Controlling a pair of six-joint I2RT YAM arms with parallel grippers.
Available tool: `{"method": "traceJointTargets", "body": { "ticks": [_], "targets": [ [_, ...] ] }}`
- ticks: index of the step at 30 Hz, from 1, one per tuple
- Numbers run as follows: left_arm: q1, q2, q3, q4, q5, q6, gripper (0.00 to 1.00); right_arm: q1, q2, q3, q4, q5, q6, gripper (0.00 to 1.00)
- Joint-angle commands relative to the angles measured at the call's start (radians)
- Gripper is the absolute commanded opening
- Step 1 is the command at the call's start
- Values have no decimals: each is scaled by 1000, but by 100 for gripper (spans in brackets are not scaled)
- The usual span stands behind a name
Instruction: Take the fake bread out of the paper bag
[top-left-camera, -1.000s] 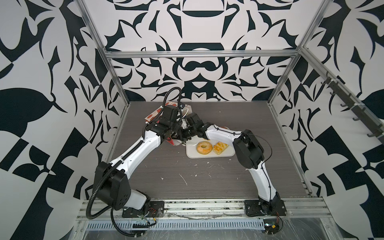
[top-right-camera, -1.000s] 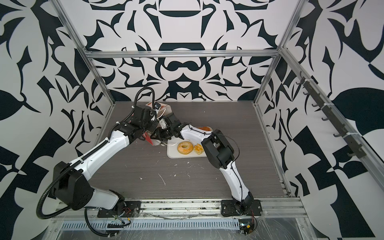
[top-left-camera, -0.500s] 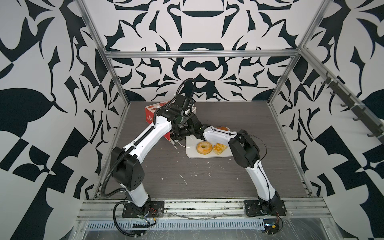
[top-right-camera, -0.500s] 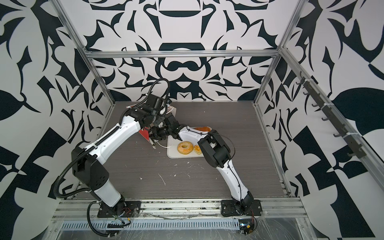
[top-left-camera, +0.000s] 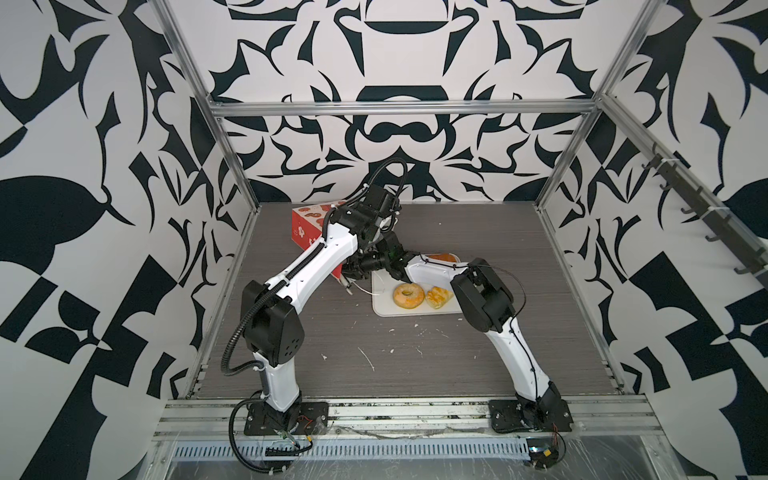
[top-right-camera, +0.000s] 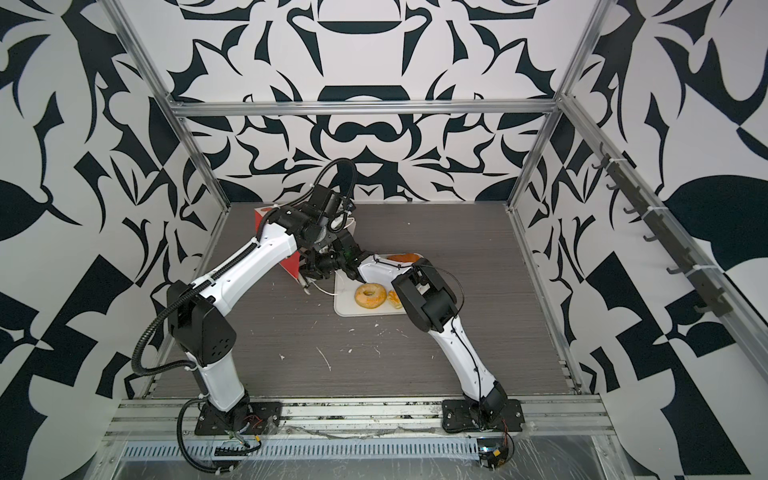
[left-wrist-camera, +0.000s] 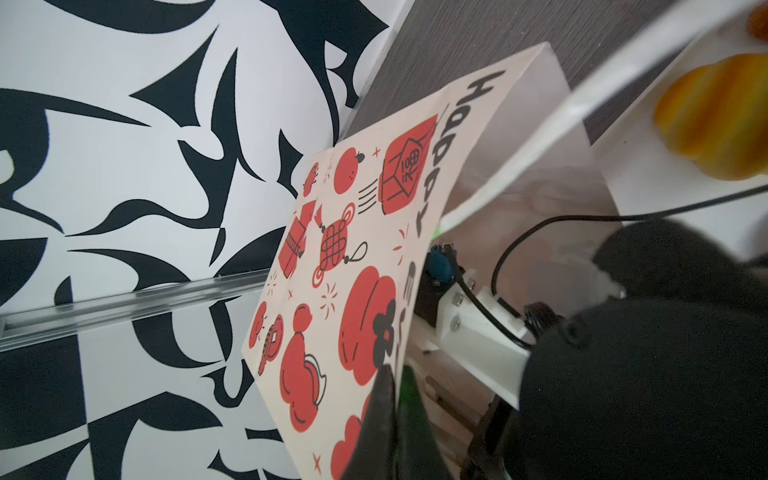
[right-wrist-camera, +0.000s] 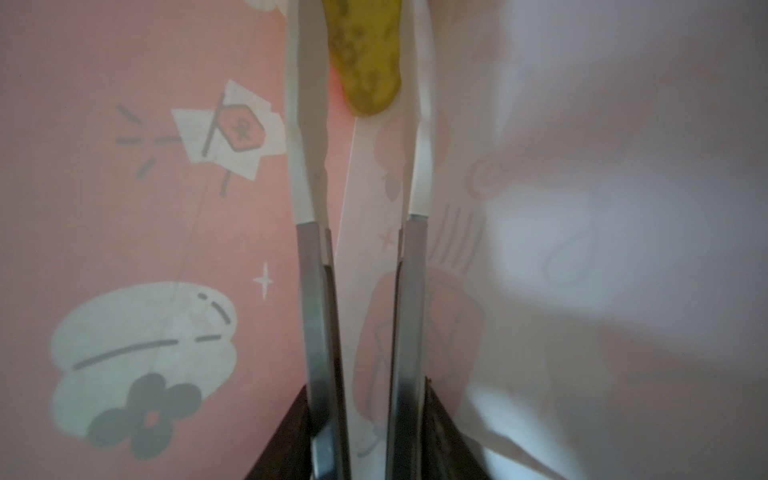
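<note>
Nearest the arm bases the dark wood-grain table (top-left-camera: 332, 340) carries only pale scraps. Just beyond, the white tray (top-left-camera: 381, 306) looks to be the landing place for the fake bread, and three pieces lie on it: a ring doughnut (top-left-camera: 408, 296), a yellow croissant (top-left-camera: 438, 297) just beside it, and an orange-brown piece (top-left-camera: 441, 257) at the far edge, partly hidden by the right arm. Just beside the tray's left edge the paper bag (top-left-camera: 305, 226) lies tipped, mouth toward the tray and red base toward the far left corner, its string handle (top-left-camera: 360, 291) trailing on the table. The left gripper (left-wrist-camera: 397, 382) is clamped on the bag's wall near the mouth, one black finger (left-wrist-camera: 380, 415) on the printed face, probably to hold the mouth open and stop the bag sliding. The right gripper (right-wrist-camera: 362, 37) is deep inside the bag, its fingers closed on a yellow pastry (right-wrist-camera: 365, 83), apparently to draw it out to the tray, so at least this piece is not yet out. On the bag's face black letters seem to spell "HAPPY" beside red pictures of fruit, a knot and a box; the other letters and the characters on the box are too partial to read, and no brand shows on the arms
</note>
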Motion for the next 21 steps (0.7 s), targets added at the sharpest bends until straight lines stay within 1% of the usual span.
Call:
{"method": "traceJointTargets", "body": {
  "ticks": [1, 6, 12, 15, 21],
  "targets": [
    [-8, -19, -13, 6, 25, 8, 0, 6, -72, 9, 76, 8, 0, 40],
    [-14, 45, 81, -68, -9, 32, 0, 6, -54, 26, 142, -8, 54, 40],
    [-21, 100, 172, -99, -19, 75, 0, 5, -54, 31, 228, -30, 105, 40],
    [-25, 127, 212, -115, -45, 99, 0, 5, -45, 45, 276, -39, 142, 40],
    [-25, 139, 230, -120, -52, 120, 0, 3, -17, 64, 341, -49, 207, 40]
  ]
}}
